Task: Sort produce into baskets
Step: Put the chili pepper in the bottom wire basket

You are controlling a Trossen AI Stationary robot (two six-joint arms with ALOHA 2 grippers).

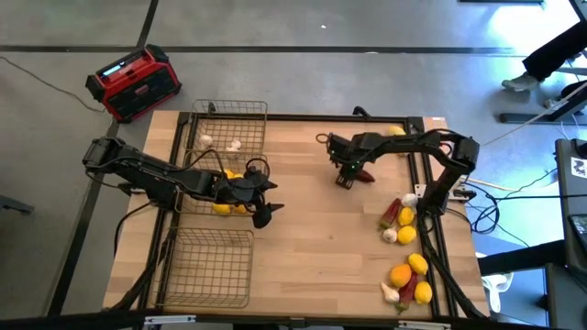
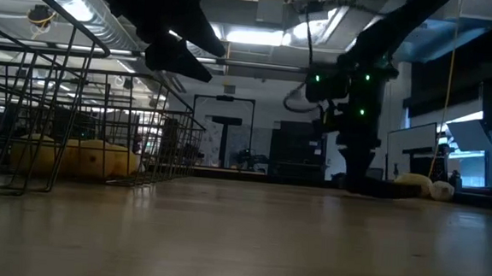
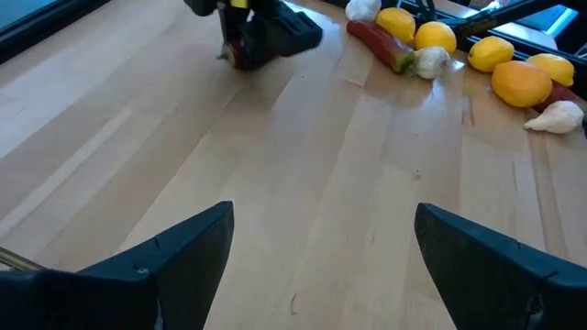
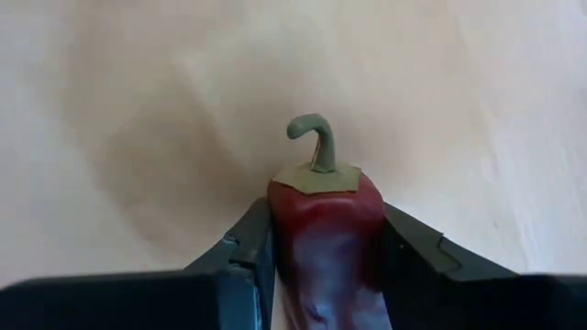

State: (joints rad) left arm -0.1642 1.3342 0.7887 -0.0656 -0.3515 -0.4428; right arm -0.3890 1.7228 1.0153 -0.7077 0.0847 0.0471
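My right gripper (image 1: pixel 347 176) stands at the table's far middle, pointing down, shut on a red chili pepper (image 4: pixel 326 229) with a green stem (image 4: pixel 316 147). Over the middle wire basket (image 1: pixel 194 188), which holds lemons (image 1: pixel 227 207), my left gripper (image 1: pixel 264 209) hangs open above bare wood with nothing between its fingers (image 3: pixel 174 257). The far basket (image 1: pixel 229 112) holds garlic bulbs (image 1: pixel 220 143). The near basket (image 1: pixel 211 266) shows nothing inside. Loose produce (image 1: pixel 404 225) lies along the table's right edge. My right gripper pinches the chili's two sides just behind its stem end (image 4: pixel 321 197) between its two fingers (image 4: pixel 246 252). The fingers come from above, pointing down, and lie across the pepper. The stem end sticks out past the fingers; whether the pepper is off the wood I cannot tell.
More lemons, an orange, garlic and a chili (image 1: pixel 410 275) lie at the near right corner. A red-and-black box (image 1: pixel 133 82) sits on the floor beyond the far left corner. Bare wood (image 1: pixel 312 247) stretches between the baskets and the produce.
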